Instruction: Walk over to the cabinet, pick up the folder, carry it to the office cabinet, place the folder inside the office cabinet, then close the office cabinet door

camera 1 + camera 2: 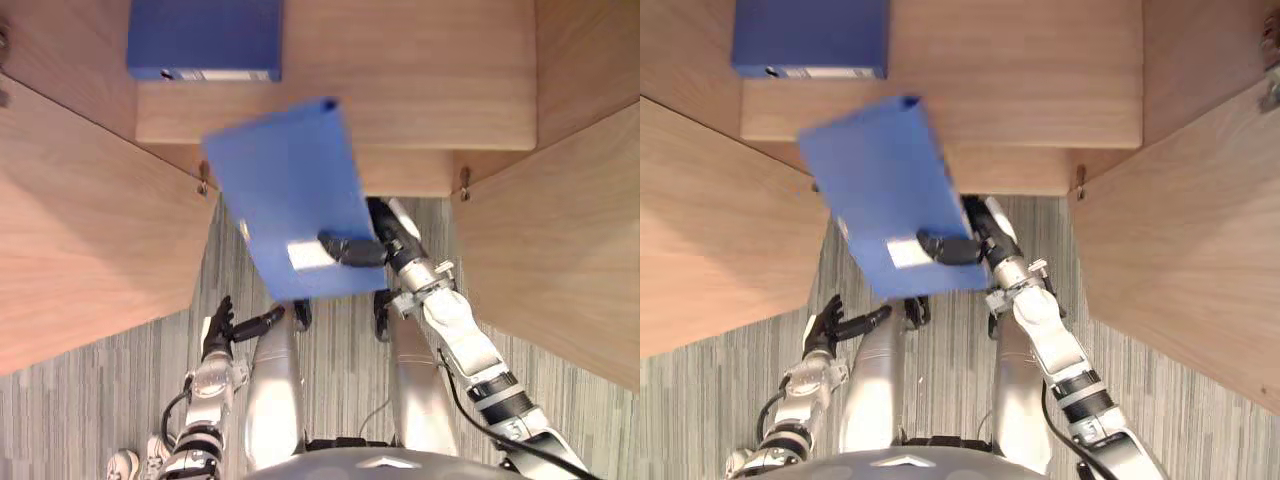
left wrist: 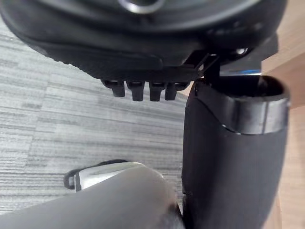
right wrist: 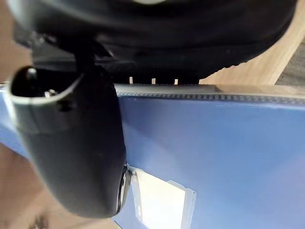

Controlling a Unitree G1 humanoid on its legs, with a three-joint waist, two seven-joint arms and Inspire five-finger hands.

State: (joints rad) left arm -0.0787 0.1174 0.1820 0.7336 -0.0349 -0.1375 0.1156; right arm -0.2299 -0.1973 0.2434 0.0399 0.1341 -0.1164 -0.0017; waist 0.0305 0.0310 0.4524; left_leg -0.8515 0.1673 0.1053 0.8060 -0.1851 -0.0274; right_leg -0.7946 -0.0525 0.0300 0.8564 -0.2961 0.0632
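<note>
My right hand (image 1: pixel 392 238) holds a flat blue folder (image 1: pixel 290 190) in front of the open wooden cabinet. Its thumb (image 3: pixel 71 143) presses on the folder's top face (image 3: pixel 228 143) next to a white label (image 3: pixel 162 200), and its fingers are hidden underneath. The folder is tilted, with its far end reaching over the front edge of the cabinet shelf (image 1: pixel 420 100). My left hand (image 1: pixel 222 325) hangs low at the lower left, open and holding nothing, above the grey striped floor.
A second blue folder (image 1: pixel 205 38) lies on the shelf at the back left. The cabinet's two wooden doors stand open, the left door (image 1: pixel 90 220) and the right door (image 1: pixel 560 250) flanking me closely.
</note>
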